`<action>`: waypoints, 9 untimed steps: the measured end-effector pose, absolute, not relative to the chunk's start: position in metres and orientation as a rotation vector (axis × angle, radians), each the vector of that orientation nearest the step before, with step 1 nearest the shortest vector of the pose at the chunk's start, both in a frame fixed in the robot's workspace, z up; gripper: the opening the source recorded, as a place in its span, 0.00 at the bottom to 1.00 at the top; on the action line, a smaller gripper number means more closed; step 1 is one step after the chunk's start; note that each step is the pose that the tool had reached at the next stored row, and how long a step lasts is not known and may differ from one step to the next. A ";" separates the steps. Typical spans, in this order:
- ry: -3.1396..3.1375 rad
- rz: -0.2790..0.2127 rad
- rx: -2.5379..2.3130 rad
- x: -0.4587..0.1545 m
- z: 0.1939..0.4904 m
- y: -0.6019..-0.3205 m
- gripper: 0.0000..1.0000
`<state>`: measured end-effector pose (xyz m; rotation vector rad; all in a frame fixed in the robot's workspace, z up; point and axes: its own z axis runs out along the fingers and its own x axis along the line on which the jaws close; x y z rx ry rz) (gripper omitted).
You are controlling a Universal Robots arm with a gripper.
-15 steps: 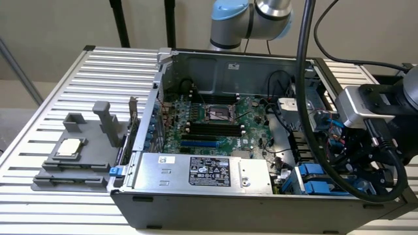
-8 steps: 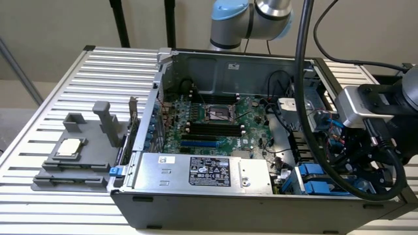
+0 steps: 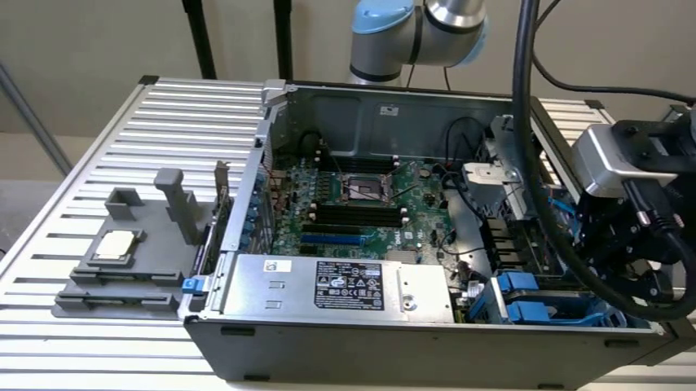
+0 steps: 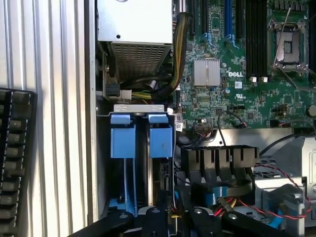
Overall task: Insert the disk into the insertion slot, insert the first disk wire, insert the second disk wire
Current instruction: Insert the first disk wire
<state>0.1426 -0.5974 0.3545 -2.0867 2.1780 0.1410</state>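
Observation:
The open computer case (image 3: 435,342) lies on a slatted table. Two bright blue carrier tabs (image 4: 160,140) stand side by side, edge-on, in the insertion slot (image 3: 592,314) at the case's corner on the exterior view's right. The disk's grey edge (image 4: 161,185) shows under one tab, seated down in the slot. My gripper (image 3: 625,261) hangs just above this corner, its black body (image 4: 170,222) close over the carriers. A dark connector with red, yellow and black wires (image 4: 224,201) lies beside the slot; I cannot tell which is a disk wire.
The silver power-supply box (image 3: 337,285) fills the case's front. The green motherboard (image 3: 359,204) lies behind it. A grey holder block with a square chip (image 3: 120,252) sits on the table at the exterior view's left. Thick black cables (image 3: 533,122) hang beside the arm.

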 end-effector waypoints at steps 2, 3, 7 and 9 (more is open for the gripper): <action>2.178 0.141 -2.087 0.140 0.359 -0.598 0.24; 2.178 0.141 -2.087 0.138 0.361 -0.598 0.24; 2.177 0.140 -2.086 0.124 0.364 -0.601 0.24; 2.177 0.140 -2.087 0.123 0.364 -0.601 0.24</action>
